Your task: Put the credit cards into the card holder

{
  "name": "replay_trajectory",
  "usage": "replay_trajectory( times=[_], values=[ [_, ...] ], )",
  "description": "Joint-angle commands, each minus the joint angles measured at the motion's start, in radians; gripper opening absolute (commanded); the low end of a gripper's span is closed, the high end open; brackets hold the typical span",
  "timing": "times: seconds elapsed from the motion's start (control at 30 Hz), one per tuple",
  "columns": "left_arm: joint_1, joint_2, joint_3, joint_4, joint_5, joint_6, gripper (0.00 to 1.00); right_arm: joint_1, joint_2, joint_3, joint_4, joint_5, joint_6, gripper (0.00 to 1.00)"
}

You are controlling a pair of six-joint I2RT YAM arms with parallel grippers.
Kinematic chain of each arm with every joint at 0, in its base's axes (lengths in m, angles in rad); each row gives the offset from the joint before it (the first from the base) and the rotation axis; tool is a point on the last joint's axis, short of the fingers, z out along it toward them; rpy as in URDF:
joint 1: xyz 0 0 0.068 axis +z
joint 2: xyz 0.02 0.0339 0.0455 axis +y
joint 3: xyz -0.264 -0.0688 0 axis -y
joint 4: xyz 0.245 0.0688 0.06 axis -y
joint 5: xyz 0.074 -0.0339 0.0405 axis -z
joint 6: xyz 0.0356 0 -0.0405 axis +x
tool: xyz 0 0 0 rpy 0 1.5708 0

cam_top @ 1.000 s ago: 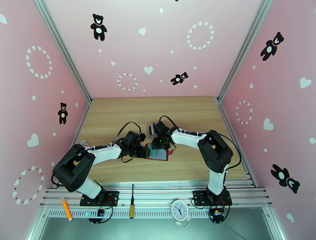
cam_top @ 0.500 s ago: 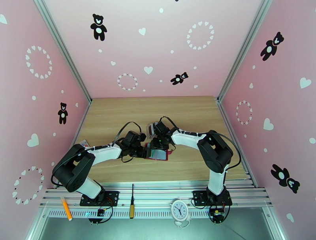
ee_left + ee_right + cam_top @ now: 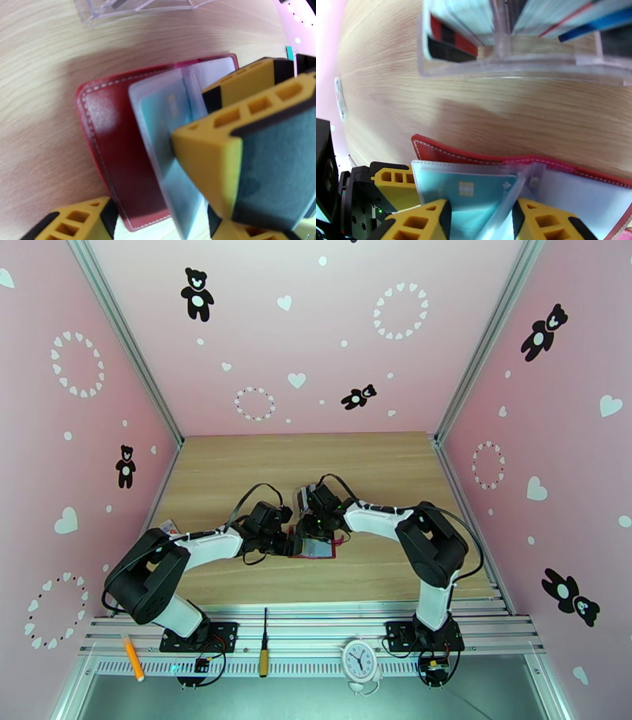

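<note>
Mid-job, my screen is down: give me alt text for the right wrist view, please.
An open red card holder lies on the wooden table, a teal credit card in one transparent pocket, chip showing. The right gripper is open, its yellow fingers either side of a raised pocket leaf. Beyond, a clear plastic rack holds more cards.

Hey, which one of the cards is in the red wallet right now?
The teal card with the gold chip, lying under a clear sleeve of the wallet. The other cards stand in the clear rack beyond it.
</note>
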Motion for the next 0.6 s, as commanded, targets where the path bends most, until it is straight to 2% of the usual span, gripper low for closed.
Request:
replay_trajectory(
  times=[0.0, 0.43, 0.57],
  values=[
    [-0.013, 0.017, 0.002, 0.007, -0.004, 0.004, 0.67, 0.018, -0.039, -0.015, 0.013, -0.052, 0.018, 0.47],
    [-0.012, -0.043, -0.008, -0.024, -0.076, 0.007, 0.67, 0.018, -0.063, -0.025, 0.045, -0.07, 0.044, 0.47],
    [-0.008, -0.061, -0.013, -0.034, -0.097, 0.005, 0.64, 0.019, -0.059, -0.021, 0.043, -0.072, 0.044, 0.48]
  ],
)
